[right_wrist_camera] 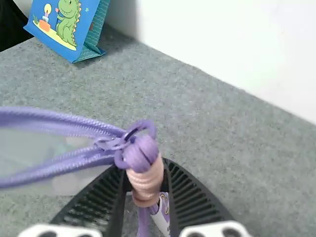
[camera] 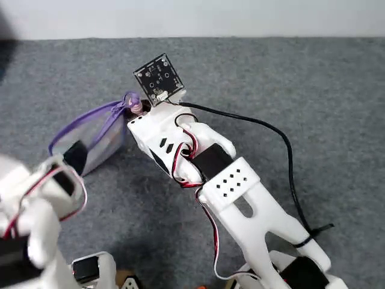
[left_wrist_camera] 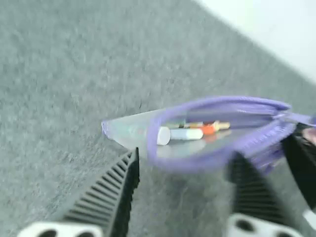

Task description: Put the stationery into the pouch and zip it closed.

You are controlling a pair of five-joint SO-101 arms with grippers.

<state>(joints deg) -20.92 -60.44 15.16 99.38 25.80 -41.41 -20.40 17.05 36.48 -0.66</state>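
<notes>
— Where does it lie?
— The clear plastic pouch with purple zip trim (camera: 96, 137) hangs above the grey carpet (camera: 301, 90), mouth gaping, white and orange stationery (left_wrist_camera: 185, 133) inside. Its long axis runs from the right pincer (right_wrist_camera: 143, 185) to the left pincer (left_wrist_camera: 185, 170).
— Grips?
— The right is clamped on the purple corded zip pull (right_wrist_camera: 140, 155). The left is spread apart at the pouch's other end. The pull probably must travel toward it.

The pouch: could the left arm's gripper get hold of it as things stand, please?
Probably yes: the left gripper is open, the pouch lies right at its tips with nothing between, and the right gripper pinches only the zip pull.
</notes>
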